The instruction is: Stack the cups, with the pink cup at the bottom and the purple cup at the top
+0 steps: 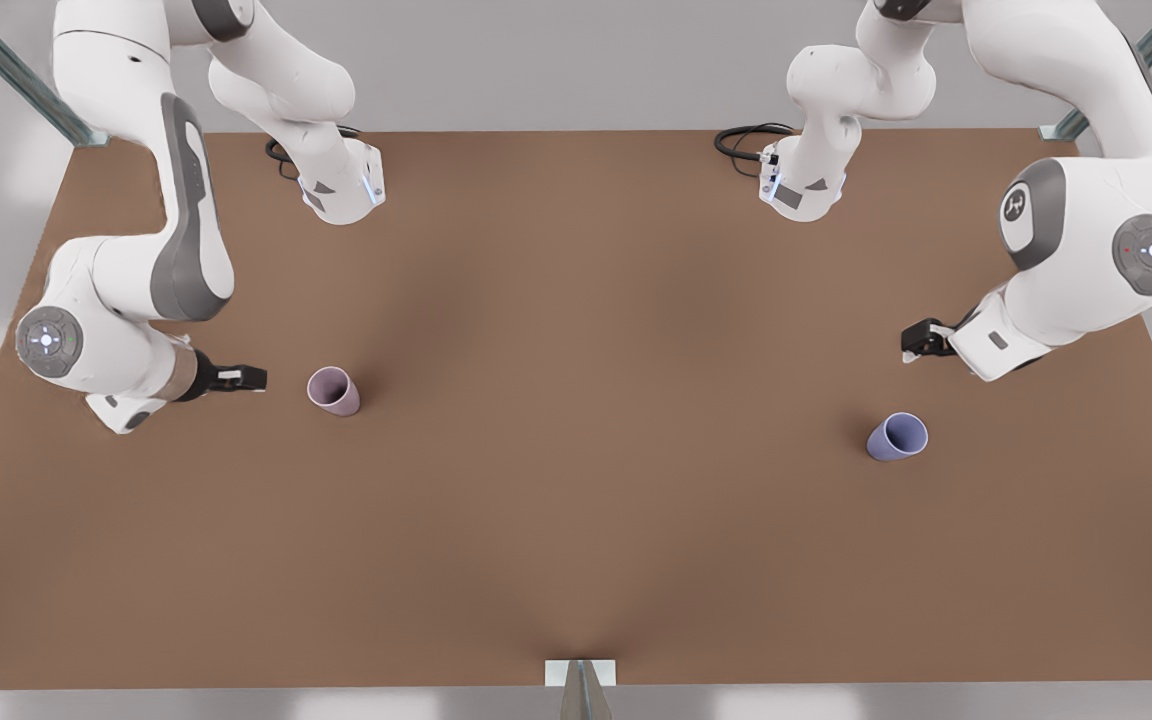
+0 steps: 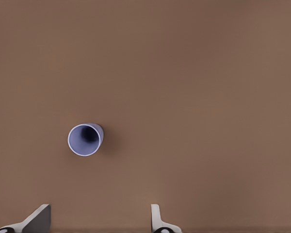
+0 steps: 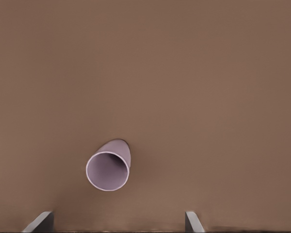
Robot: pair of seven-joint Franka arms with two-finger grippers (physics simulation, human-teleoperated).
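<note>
The pink cup (image 1: pixel 334 390) stands upright on the brown table (image 1: pixel 576 480), toward the front view's left. My right gripper (image 1: pixel 241 378) hovers just beside it on that side, open and holding nothing. From the right wrist, the pink cup (image 3: pixel 108 168) sits ahead of the spread fingertips (image 3: pixel 41 221). The purple cup (image 1: pixel 898 437) stands upright toward the front view's right. My left gripper (image 1: pixel 921 340) hangs above and behind it, open and holding nothing. In the left wrist view the purple cup (image 2: pixel 85 139) lies beyond the gripper (image 2: pixel 98 218). The cups are far apart.
Black cables (image 1: pixel 751 140) lie by the arm bases at the table's back edge. A small metal bracket (image 1: pixel 581 675) sits at the middle of the front edge. The broad brown stretch between the cups holds no objects.
</note>
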